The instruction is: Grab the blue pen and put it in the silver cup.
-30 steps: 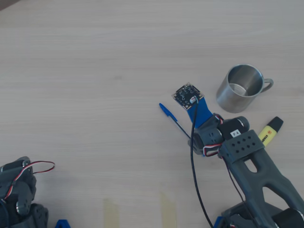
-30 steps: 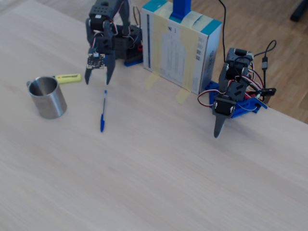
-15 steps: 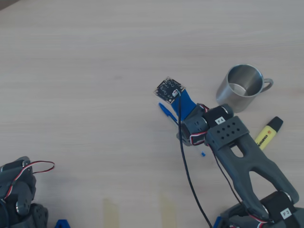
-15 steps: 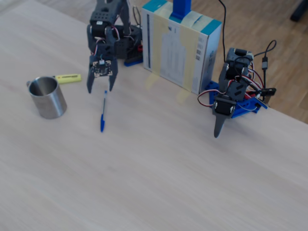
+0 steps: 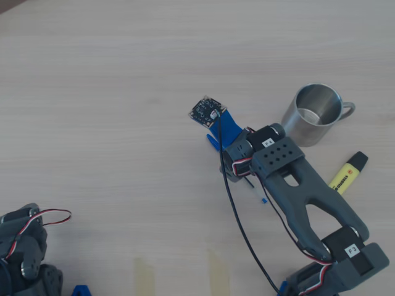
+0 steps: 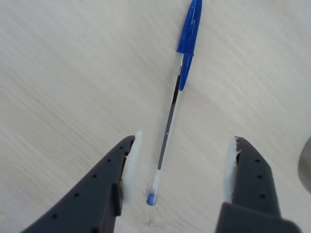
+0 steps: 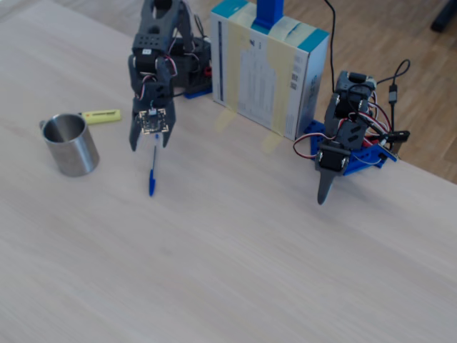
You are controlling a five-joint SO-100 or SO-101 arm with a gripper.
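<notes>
The blue pen (image 6: 172, 104) lies flat on the wooden table, cap pointing away from me in the wrist view. My gripper (image 6: 187, 137) is open and straddles the barrel's tail end, one finger on each side, not touching it. In the fixed view the gripper (image 7: 149, 145) hangs just over the pen (image 7: 151, 175). In the overhead view the arm (image 5: 278, 166) covers most of the pen (image 5: 258, 195); only its ends show. The silver cup (image 5: 311, 114) stands upright and empty to the right of the gripper there, and left of the gripper in the fixed view (image 7: 70, 145).
A yellow highlighter (image 5: 349, 171) lies beside the arm near the cup. A second arm (image 7: 343, 143) rests at the table's edge, next to a tall white and teal box (image 7: 268, 64). Tape strips (image 5: 145, 274) mark the near edge.
The gripper has swung away from the cup and come down over the pen, from beside it to straddling its barrel. It stays open. Pen and cup have not moved.
</notes>
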